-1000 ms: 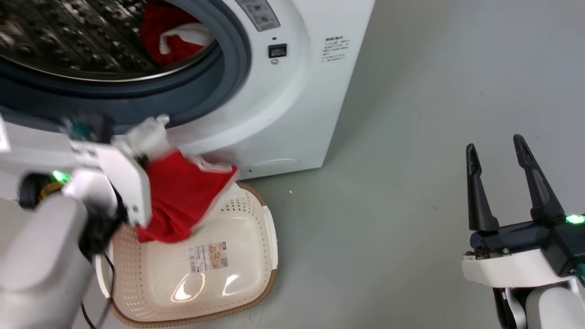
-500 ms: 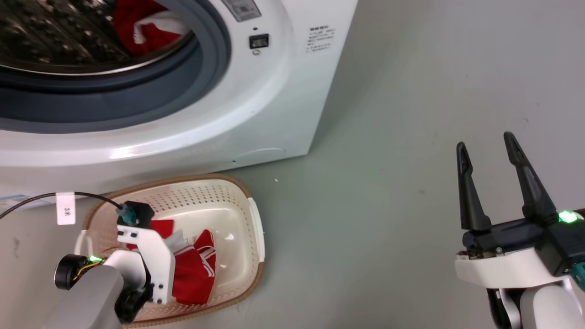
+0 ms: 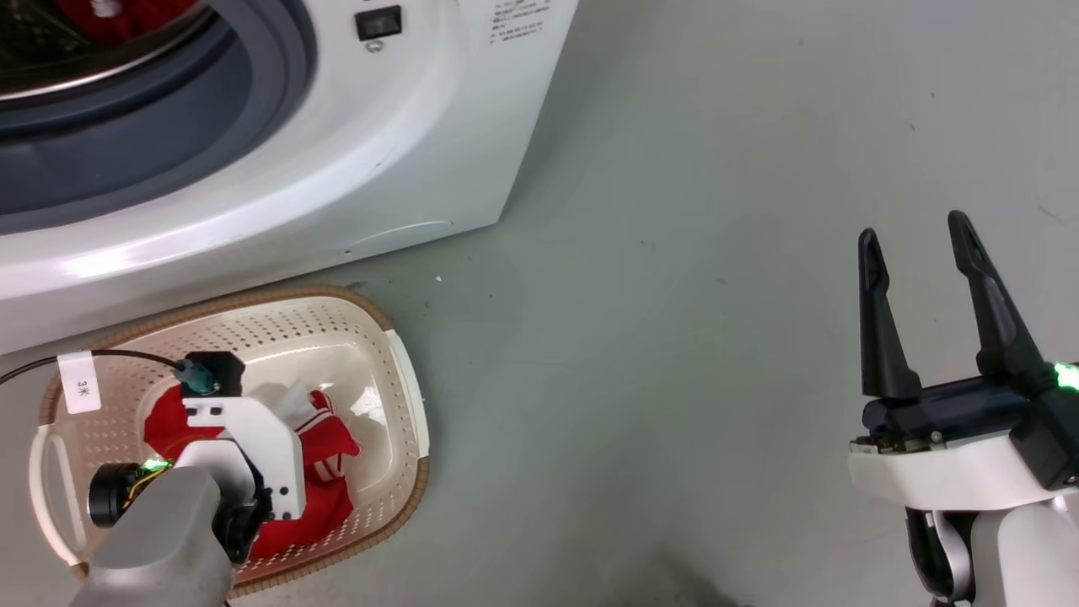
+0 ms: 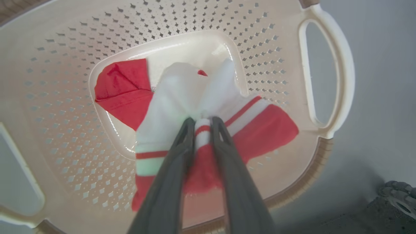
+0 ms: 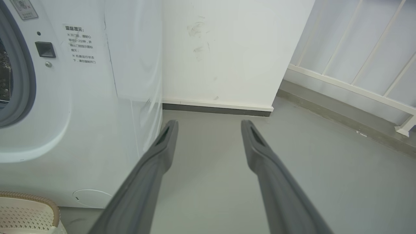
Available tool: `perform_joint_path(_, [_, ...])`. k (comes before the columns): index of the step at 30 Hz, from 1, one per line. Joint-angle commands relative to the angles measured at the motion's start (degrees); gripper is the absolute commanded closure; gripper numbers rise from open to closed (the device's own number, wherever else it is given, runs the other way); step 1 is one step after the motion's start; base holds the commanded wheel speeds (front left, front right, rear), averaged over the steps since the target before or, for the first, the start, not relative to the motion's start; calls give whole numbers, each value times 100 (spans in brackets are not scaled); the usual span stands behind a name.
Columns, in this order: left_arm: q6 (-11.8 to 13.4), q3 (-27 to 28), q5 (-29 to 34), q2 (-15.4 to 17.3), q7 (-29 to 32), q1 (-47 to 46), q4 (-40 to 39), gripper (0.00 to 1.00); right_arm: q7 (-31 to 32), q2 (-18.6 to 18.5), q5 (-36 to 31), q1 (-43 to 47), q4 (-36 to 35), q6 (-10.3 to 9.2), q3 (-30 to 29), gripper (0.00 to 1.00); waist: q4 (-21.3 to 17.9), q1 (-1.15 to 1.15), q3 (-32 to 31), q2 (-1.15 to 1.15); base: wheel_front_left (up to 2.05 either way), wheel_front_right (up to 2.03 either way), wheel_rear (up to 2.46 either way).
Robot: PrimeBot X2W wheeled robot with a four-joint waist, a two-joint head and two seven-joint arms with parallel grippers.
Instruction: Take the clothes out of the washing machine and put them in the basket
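Our left gripper point(image 4: 203, 121) is letting go of the red-and-white clothes point(image 4: 260, 130) inside the basket point(image 4: 65, 97), just before the washing machine point(image 3: 337, 169); our right gripper point(image 3: 913, 226) hangs wide open, empty, above the floor point(image 3: 674, 337).

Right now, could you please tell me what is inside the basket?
A red and white garment lies in the basket, being released by the left pincer. Whatever is beneath the cloth cannot be seen.

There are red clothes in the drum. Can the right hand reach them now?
Probably, after turning: the porthole is open, only floor lies between; the right hand is open, empty, but aimed past the machine.
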Motion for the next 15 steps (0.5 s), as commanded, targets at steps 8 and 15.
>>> perform_joint_path(8, [-194, -64, 55, -291, -646, -306, 689, 0, -11, 10, -60, -113, 55, -6, -22, 0, 165, 0, -119, 0, 0, 0, 0])
perform_joint_path(15, [-348, -160, 166, -493, -1504, -370, 936, 0, -11, 10, -172, -21, 108, -6, -125, 0, 505, 0, -572, 0, 0, 0, 0])
